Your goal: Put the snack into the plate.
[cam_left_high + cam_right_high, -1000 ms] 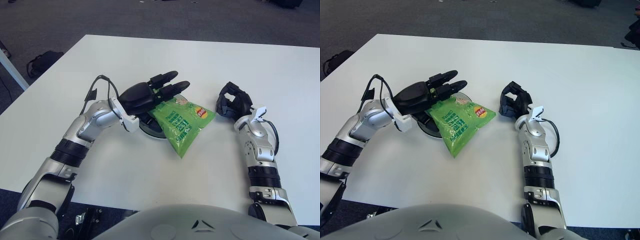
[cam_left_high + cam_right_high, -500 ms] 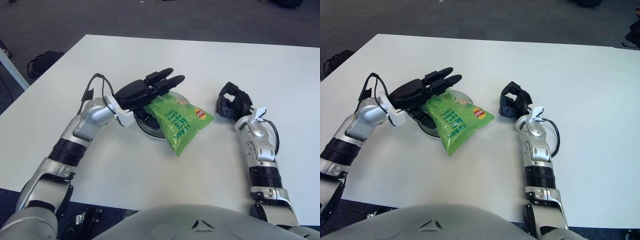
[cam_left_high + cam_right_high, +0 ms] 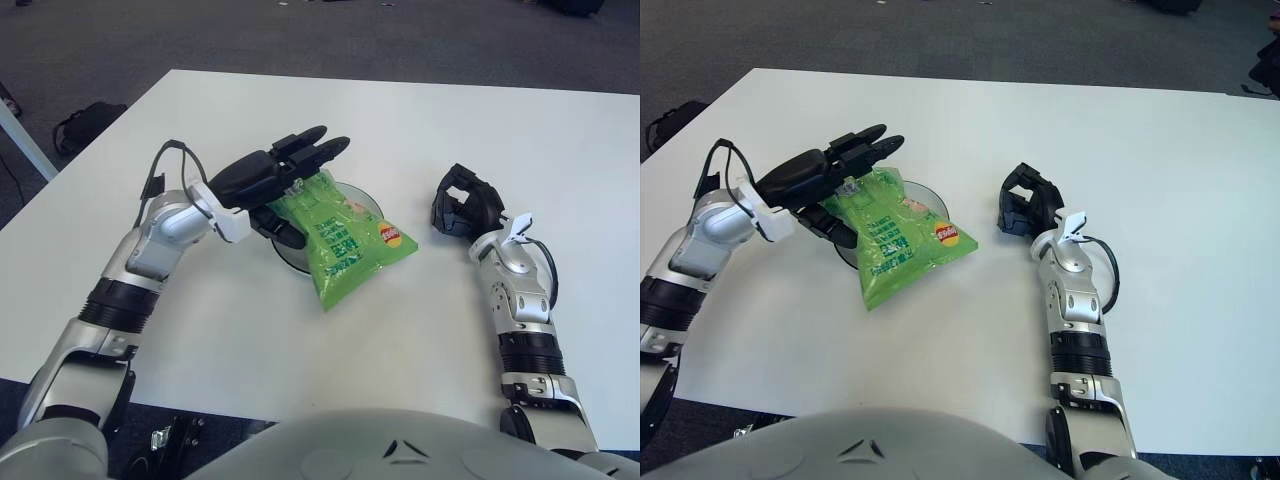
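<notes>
left hand (image 3: 262,180) letting go of snack (image 3: 340,238) (over plate (image 3: 358,196))

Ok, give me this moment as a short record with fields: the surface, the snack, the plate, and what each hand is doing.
surface: white table
snack: green snack bag, lying tilted across the plate, its lower end reaching past the rim toward the robot
plate: clear glass plate, mostly covered by the bag
left hand: left hand at the bag's far left corner, fingers open at its top edge
right hand: right hand to the right of the bag, apart from it, fingers curled, holding nothing
</notes>
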Controlling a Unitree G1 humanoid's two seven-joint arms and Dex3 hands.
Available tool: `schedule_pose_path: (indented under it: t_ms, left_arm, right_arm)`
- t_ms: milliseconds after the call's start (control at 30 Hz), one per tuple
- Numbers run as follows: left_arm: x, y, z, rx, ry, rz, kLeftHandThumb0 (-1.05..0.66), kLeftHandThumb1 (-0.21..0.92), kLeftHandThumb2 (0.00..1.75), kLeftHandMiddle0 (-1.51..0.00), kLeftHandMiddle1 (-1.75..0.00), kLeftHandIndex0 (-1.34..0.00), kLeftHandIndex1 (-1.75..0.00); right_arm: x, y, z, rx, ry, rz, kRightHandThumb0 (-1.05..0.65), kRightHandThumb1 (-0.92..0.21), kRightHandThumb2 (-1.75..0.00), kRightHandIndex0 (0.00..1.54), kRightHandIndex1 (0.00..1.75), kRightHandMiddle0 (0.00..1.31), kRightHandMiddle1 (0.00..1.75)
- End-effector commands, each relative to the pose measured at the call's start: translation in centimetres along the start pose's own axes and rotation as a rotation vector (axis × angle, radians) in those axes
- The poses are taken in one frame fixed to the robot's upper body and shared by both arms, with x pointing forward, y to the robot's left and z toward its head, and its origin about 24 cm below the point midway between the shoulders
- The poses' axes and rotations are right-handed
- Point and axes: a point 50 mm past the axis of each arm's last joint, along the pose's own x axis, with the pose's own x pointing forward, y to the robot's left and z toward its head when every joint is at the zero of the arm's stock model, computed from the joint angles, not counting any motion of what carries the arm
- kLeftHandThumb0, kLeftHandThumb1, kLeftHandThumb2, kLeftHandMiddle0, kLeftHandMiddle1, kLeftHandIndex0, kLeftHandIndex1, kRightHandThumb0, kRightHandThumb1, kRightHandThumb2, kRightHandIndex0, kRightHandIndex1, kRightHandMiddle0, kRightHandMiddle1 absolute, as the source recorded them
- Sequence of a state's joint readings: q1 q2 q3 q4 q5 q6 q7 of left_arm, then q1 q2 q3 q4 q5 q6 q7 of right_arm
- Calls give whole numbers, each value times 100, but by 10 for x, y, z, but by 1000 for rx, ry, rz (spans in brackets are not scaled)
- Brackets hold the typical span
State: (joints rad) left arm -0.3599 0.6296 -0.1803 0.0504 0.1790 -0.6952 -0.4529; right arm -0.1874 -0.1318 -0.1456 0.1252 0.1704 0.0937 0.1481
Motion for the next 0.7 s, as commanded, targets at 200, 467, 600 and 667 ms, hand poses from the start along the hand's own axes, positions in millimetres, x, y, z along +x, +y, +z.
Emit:
schedule_pose_path:
  t_ms: [200,467,600,667]
  left_arm:
    - [-22,9,-6,-54,40,-30,-104,89,26,0,0,0,0]
    - [-36,14,-14,-212,91,-88,-105,91,25,0,0,0,0]
    - [-41,17,-16,-272,125,-124,-105,90,25,0,0,0,0]
    - [-43,19,-17,-282,138,-134,-105,90,24,0,0,0,0]
  right_arm:
    - [-11,-6,-31,32,164,-16,-46,-38,-124,97,175,56,175]
    - [-11,-6,-30,47,171,-15,-45,-40,-121,94,175,54,175]
    - [-12,-6,-30,45,177,-14,-45,-40,-121,94,175,54,175]
    - [-11,-7,-30,40,181,-13,-45,-40,-121,94,175,54,175]
